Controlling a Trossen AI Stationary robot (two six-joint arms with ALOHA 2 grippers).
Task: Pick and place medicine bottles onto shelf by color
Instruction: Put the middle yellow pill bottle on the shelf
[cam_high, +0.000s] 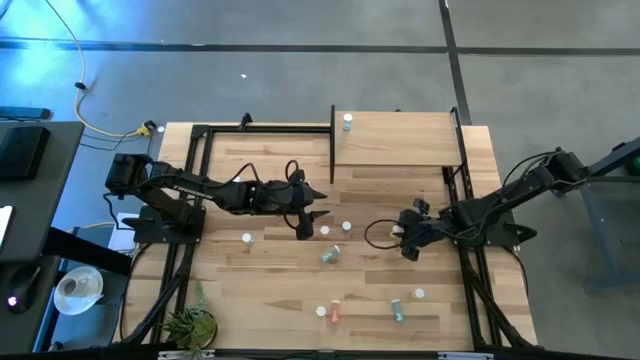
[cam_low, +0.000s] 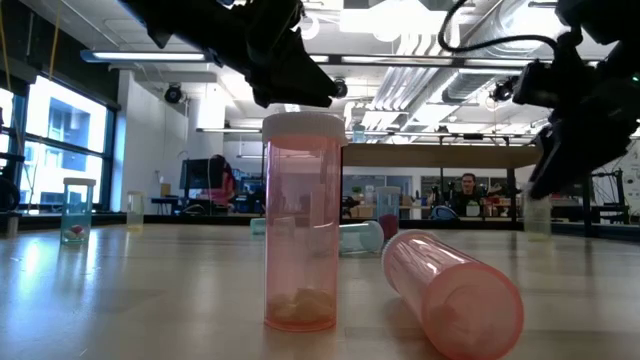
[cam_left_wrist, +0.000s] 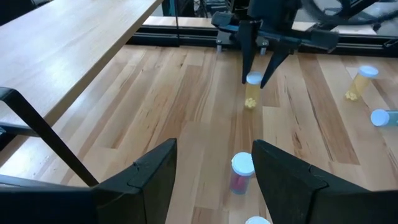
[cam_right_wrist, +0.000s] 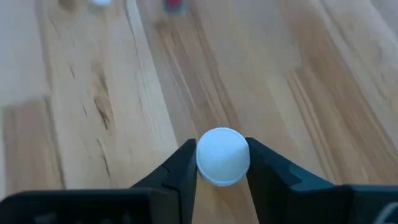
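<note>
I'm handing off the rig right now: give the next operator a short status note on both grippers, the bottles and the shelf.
Right gripper: fingers touching both sides of a white-capped yellow bottle standing on the table, right of centre; not lifted yet.
Left gripper: open, empty, hovering mid-table above a standing red bottle.
Shelf: one white-capped bottle at its far left corner.
Left on the table: roughly eight bottles, some upright, some lying, including an upright pink one and a pink one on its side near the front edge.
To do: lift the yellow bottle, place it on the shelf by colour, then continue with the rest.
</note>
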